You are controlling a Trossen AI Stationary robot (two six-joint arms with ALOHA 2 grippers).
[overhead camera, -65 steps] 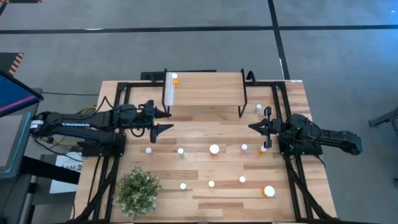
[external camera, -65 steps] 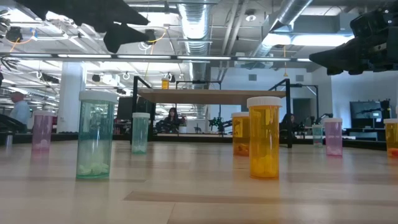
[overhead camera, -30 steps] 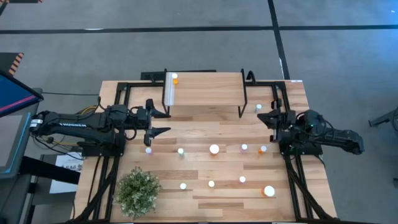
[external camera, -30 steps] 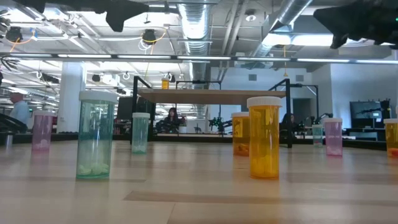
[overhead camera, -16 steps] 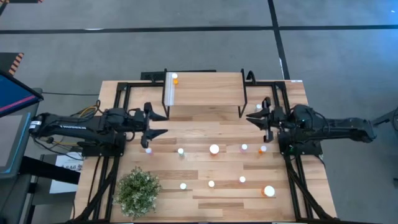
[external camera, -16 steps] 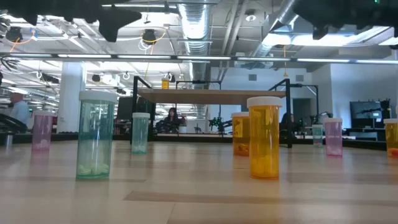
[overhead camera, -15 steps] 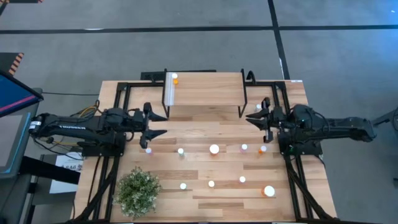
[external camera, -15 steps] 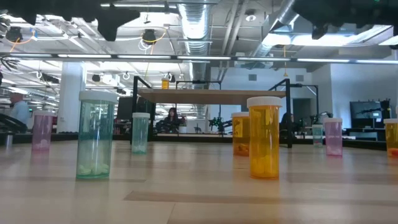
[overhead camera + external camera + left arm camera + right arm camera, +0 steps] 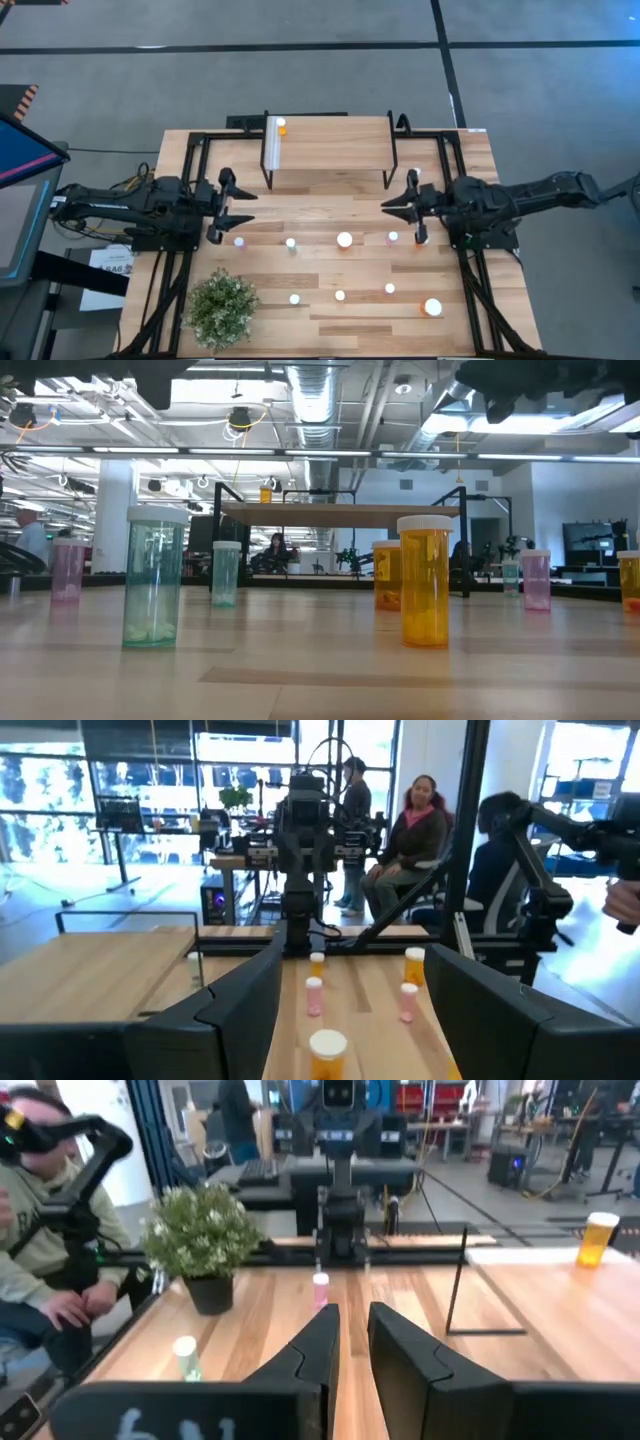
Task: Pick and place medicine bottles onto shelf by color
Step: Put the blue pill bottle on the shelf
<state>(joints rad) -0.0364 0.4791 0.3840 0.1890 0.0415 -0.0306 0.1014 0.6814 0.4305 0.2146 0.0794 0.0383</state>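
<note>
Several small white-capped bottles stand upright on the wooden table, among them a pink one [image 9: 239, 241], a green one [image 9: 291, 243] and a larger orange one [image 9: 345, 240]. One orange bottle [image 9: 281, 127] stands on the raised shelf [image 9: 330, 140] near its white strip. My left gripper [image 9: 238, 207] hovers open left of the shelf, above the table and far of the pink bottle; it holds nothing. My right gripper [image 9: 387, 206] hovers near the shelf's right legs, its fingers [image 9: 325, 1330] almost together and empty.
A potted green plant [image 9: 221, 308] stands at the near left. More bottles stand toward the near edge, such as a large orange one [image 9: 432, 307] and a green one [image 9: 295, 298]. People sit beyond the table [image 9: 415, 830]. There is bare wood between the grippers.
My left gripper has drawn back toward the table's left edge, still open. My right gripper has gone toward the table's left and a little toward the near edge, ending by the shelf's right legs. No bottle has moved.
</note>
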